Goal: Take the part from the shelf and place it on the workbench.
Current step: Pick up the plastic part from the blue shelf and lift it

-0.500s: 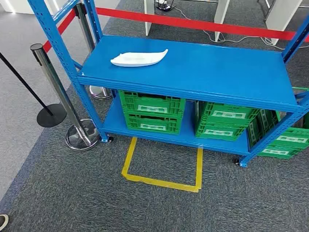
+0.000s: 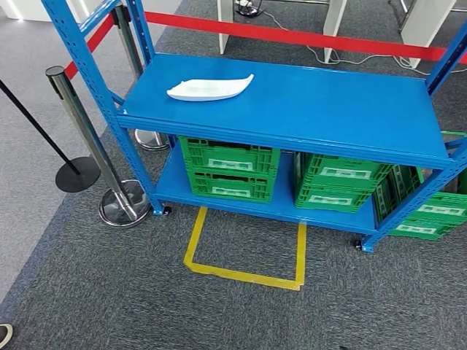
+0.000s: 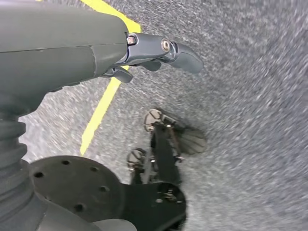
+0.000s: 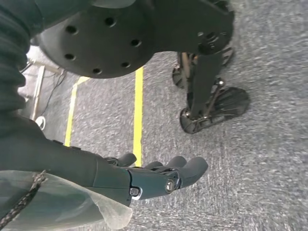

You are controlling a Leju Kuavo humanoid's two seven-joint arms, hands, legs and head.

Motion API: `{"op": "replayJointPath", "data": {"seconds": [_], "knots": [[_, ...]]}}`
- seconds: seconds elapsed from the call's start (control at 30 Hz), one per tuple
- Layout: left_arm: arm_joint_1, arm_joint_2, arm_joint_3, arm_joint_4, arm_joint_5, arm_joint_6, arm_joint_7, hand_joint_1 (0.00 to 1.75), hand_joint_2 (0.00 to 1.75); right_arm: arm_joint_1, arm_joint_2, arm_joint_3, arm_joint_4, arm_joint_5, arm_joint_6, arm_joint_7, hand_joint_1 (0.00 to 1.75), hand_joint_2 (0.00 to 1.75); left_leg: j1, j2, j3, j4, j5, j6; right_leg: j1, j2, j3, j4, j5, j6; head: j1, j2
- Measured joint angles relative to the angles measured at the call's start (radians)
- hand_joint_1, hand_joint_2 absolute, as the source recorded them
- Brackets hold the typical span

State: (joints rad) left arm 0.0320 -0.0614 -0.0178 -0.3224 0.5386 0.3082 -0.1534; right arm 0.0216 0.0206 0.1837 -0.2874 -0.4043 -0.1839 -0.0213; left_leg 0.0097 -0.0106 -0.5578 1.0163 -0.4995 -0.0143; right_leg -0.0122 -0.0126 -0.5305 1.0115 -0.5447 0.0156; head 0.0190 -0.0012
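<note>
Floor: grey carpet (image 2: 110,292) with a yellow tape outline (image 2: 245,275) before the blue shelf (image 2: 309,109).
Head view: white part (image 2: 209,89) lies on the shelf's top board, toward its left end, long axis running left-right.
Left wrist view: left hand (image 3: 160,50) hangs over carpet, fingers loose, holding nothing.
Right wrist view: right hand (image 4: 160,175) likewise spread and empty.
Reach: part lies forward and up from both hands; left arm looks nearer.

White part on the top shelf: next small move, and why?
Probably step forward into the yellow floor marking first. The white part lies untouched on the blue shelf, toward its left end, well ahead. The left hand and right hand both hang over the carpet holding nothing, so a reach now looks premature.
</note>
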Motion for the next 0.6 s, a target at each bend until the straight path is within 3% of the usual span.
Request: {"op": "replayJointPath", "data": {"seconds": [0.47, 0.5, 0.6], "knots": [[-0.035, -0.024, -0.012, 0.04, 0.174, 0.09, -0.079, 0.0, 1.75, -0.039, 0.009, 0.074, 0.044, -0.141, -0.06, -0.046, 0.0, 1.75, 0.0, 0.0, 0.0, 0.0, 0.0, 0.0, 0.0, 0.0, 0.0, 0.0, 0.0, 0.0, 0.0, 0.0], [-0.036, -0.024, -0.012, 0.041, 0.174, 0.091, -0.079, 0.0, 1.31, -0.039, 0.009, 0.075, 0.046, -0.141, -0.061, -0.046, 0.0, 1.75, 0.0, 0.0, 0.0, 0.0, 0.0, 0.0, 0.0, 0.0, 0.0, 0.0, 0.0, 0.0, 0.0, 0.0], [-0.038, -0.025, -0.012, 0.043, 0.174, 0.092, -0.082, 0.0, 0.0, -0.04, 0.009, 0.078, 0.05, -0.141, -0.061, -0.047, 0.0, 0.44, 0.0, 0.0, 0.0, 0.0, 0.0, 0.0, 0.0, 0.0, 0.0, 0.0, 0.0, 0.0, 0.0, 0.0]]}}
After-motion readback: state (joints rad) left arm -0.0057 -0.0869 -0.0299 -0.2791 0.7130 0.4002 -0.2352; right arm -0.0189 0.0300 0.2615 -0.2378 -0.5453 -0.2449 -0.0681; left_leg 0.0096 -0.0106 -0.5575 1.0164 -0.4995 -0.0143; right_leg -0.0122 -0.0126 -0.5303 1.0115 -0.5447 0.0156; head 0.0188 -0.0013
